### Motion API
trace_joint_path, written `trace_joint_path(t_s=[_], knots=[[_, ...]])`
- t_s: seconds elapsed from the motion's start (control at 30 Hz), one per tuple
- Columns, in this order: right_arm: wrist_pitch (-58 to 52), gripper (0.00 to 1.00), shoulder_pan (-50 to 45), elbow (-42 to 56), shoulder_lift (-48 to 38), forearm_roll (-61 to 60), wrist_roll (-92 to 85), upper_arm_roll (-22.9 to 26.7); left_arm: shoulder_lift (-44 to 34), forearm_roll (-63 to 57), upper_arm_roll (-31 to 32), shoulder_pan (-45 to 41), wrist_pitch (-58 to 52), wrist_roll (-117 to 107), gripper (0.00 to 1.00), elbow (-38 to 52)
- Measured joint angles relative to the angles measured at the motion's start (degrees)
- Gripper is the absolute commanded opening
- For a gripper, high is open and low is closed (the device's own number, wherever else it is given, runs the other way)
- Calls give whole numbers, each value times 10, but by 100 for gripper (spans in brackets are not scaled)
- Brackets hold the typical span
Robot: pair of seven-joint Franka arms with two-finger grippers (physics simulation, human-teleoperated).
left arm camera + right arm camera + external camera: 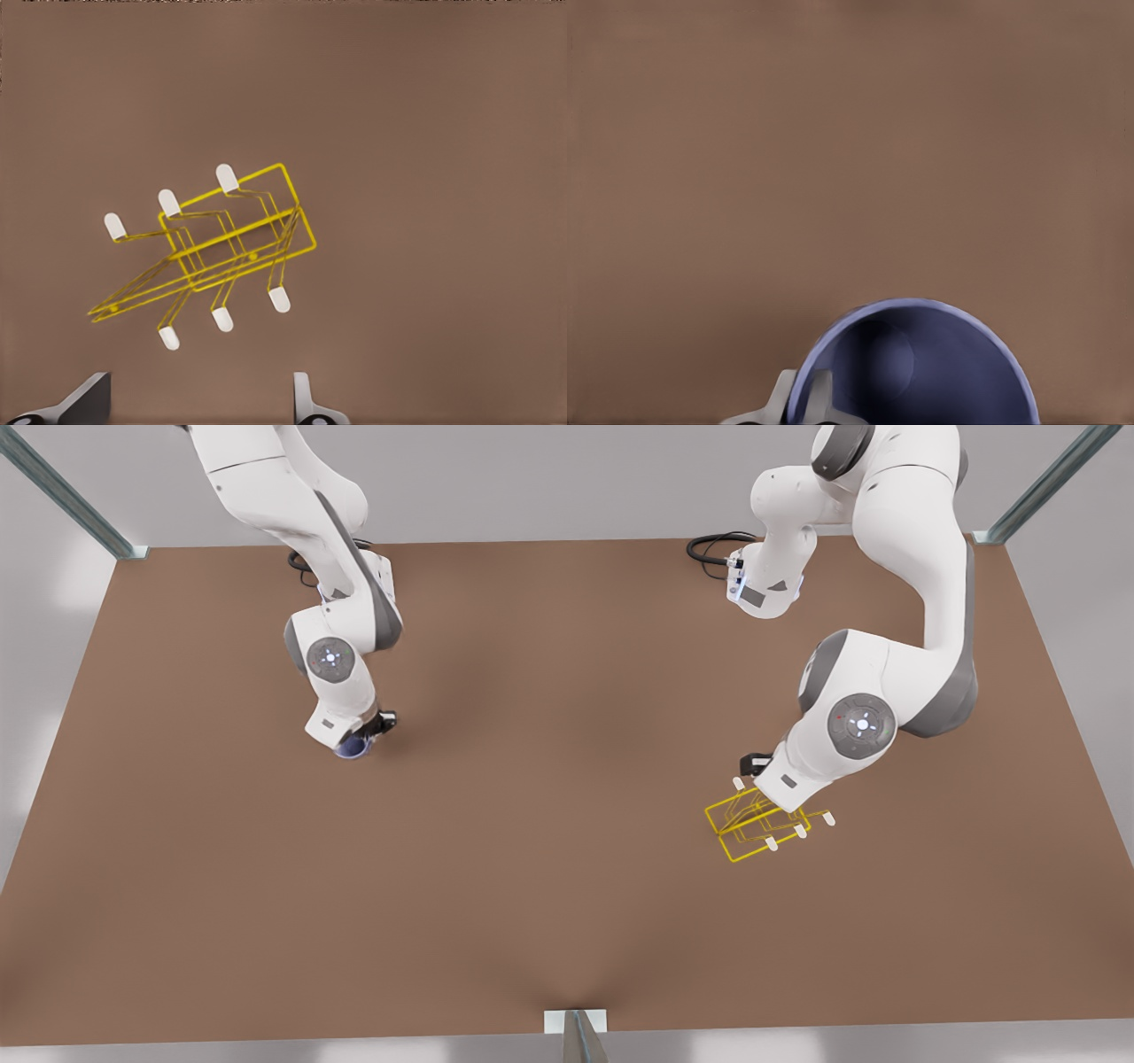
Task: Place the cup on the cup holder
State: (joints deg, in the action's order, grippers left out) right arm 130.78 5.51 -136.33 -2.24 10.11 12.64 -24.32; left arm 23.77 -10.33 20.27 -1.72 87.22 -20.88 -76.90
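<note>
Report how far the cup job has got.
Done: right gripper has its jaws astride the cup rim, on the front view's left. In hand: left gripper, open, hovers above the cup holder. Left: carrying the cup across and setting it on a prong.

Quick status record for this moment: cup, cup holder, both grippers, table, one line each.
cup: lavender-blue, open mouth facing the right wrist camera, at the front view's left
right gripper: fingers straddle the cup's rim, one inside, one outside
cup holder: yellow wire rack with white-capped prongs, on the table at the front view's right, nothing on it
left gripper: open, above the cup holder, not touching it
table: brown surface
</note>
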Motion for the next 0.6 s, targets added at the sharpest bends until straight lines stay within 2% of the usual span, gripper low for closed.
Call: trace_joint_path(t_s=[0.1,0.17,0.23,0.33,0.47,0.53,0.6], knots=[[-81,21,-10,167,46,-2,3,1,-2,-1,-1,4,5,-2,100,8],[-148,21,-14,326,131,-2,4,3,-4,-1,0,3,7,-3,100,17],[-200,21,2,442,206,-3,6,2,-10,-1,3,1,5,-3,100,18],[-208,21,-26,491,266,-63,20,5,-21,-1,2,5,-6,-3,100,17],[-141,21,-96,503,317,-216,53,6,-20,-1,-1,15,-15,-3,100,20],[-87,21,-162,533,365,-296,68,12,-21,-1,0,14,-18,-3,100,20],[-42,21,-242,609,434,-375,88,44,-23,-1,0,17,-20,-3,100,20]])
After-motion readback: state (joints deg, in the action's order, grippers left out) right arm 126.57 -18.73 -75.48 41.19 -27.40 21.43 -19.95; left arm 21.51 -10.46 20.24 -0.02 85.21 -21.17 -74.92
